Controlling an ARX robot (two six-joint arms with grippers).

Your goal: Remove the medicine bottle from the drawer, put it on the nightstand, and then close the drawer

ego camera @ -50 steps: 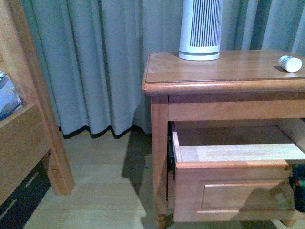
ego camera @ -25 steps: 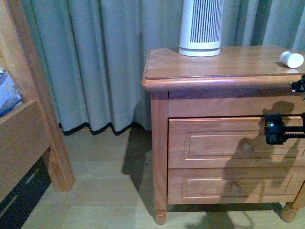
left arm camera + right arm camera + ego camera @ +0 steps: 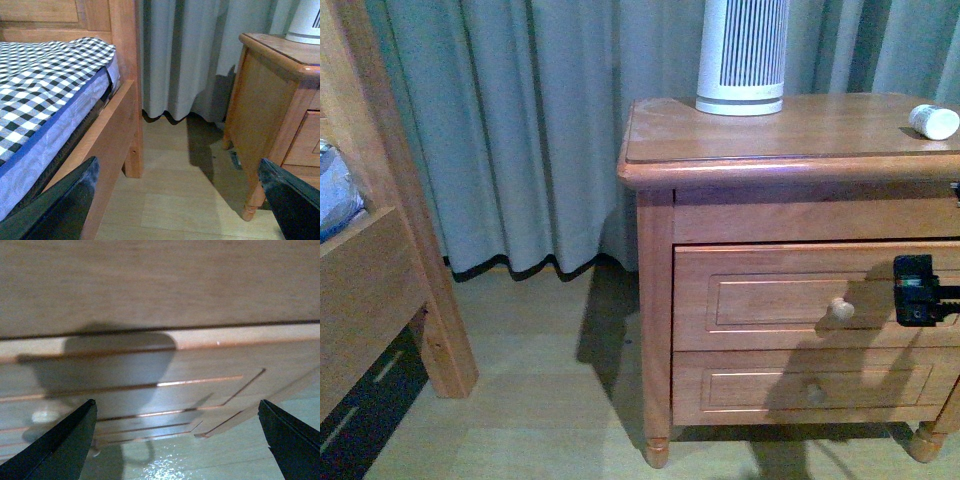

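Observation:
The medicine bottle (image 3: 933, 121) lies on its side on the nightstand (image 3: 760, 140) top at the far right. The upper drawer (image 3: 800, 295) is shut flush, its round knob (image 3: 840, 309) showing. My right gripper (image 3: 918, 290) is open and empty, just in front of the drawer front, right of the knob. In the right wrist view the open gripper (image 3: 177, 440) faces the drawer's panelled front (image 3: 150, 380) up close. My left gripper (image 3: 185, 200) is open and empty, well above the floor, in front of the gap between the bed and the nightstand's side (image 3: 260, 100).
A large white ribbed device (image 3: 742, 55) stands at the back of the nightstand top. The lower drawer (image 3: 800, 390) is shut. A wooden bed frame (image 3: 390, 250) with a checked mattress (image 3: 45, 75) stands left. Grey curtains (image 3: 520, 130) hang behind. Wooden floor (image 3: 540, 400) lies between.
The upper drawer stood open a second ago and is now shut. My right gripper has drawn slightly back and to the right, taking its shadow off the knob.

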